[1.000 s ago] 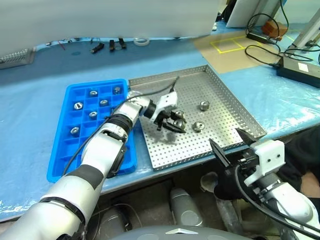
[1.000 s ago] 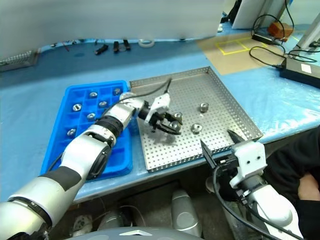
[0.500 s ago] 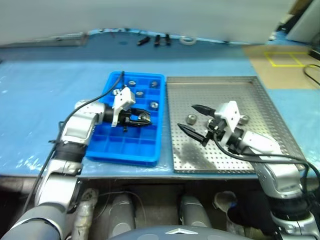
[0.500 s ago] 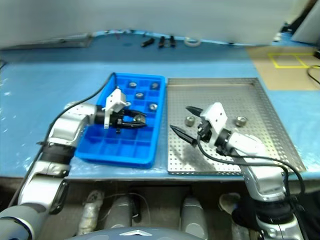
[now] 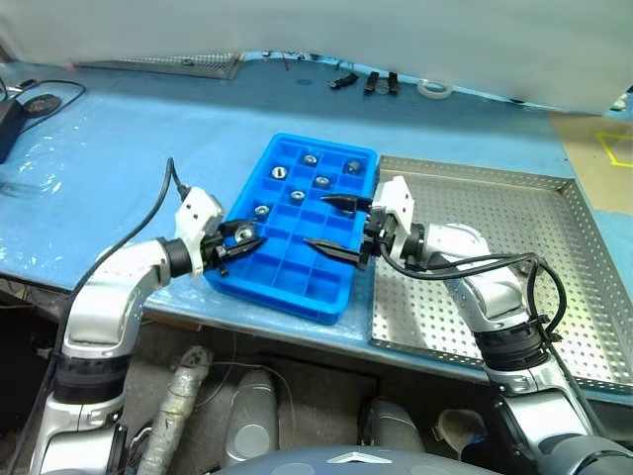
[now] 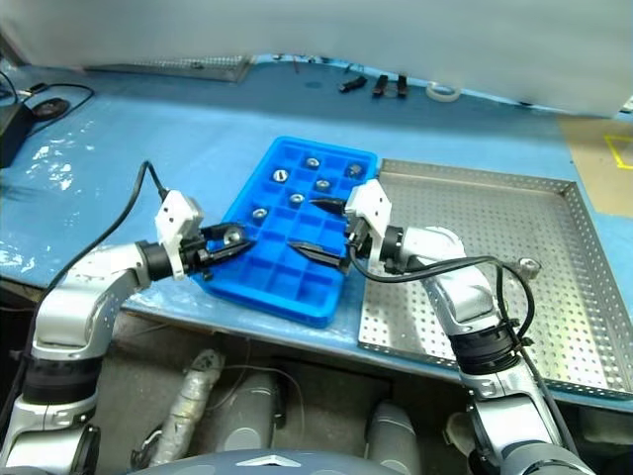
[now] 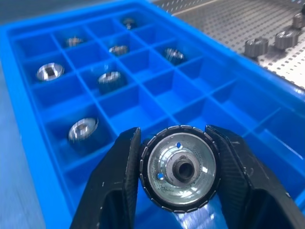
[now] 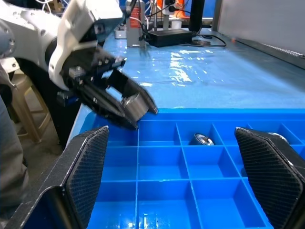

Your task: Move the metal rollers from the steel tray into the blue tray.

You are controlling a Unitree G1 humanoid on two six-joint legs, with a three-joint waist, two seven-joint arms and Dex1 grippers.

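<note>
My left gripper (image 5: 238, 240) is shut on a metal roller (image 7: 180, 167), a shiny ring with a dark centre hole. It hangs at the near left edge of the blue tray (image 5: 289, 298). Several rollers lie in the tray's far compartments, one of them a roller (image 5: 322, 181) near the middle. My right gripper (image 5: 330, 224) stands open and empty over the tray's right side, pointing at the left gripper (image 8: 125, 106). The steel tray (image 5: 514, 203) lies to the right, with a roller (image 6: 527, 265) on it and more rollers (image 7: 256, 46) in the left wrist view.
A white tape roll (image 5: 429, 89) and small black tools (image 5: 371, 82) lie at the table's far edge. A grey mesh tray (image 5: 188, 64) sits at the far left, with a cable and dark device (image 5: 30, 104) beside it. The table's front edge runs just below the blue tray.
The camera has swung left. My left gripper carried the roller from the steel tray across to the blue tray's left edge. My right gripper moved across from the steel tray to over the blue tray, still open.
</note>
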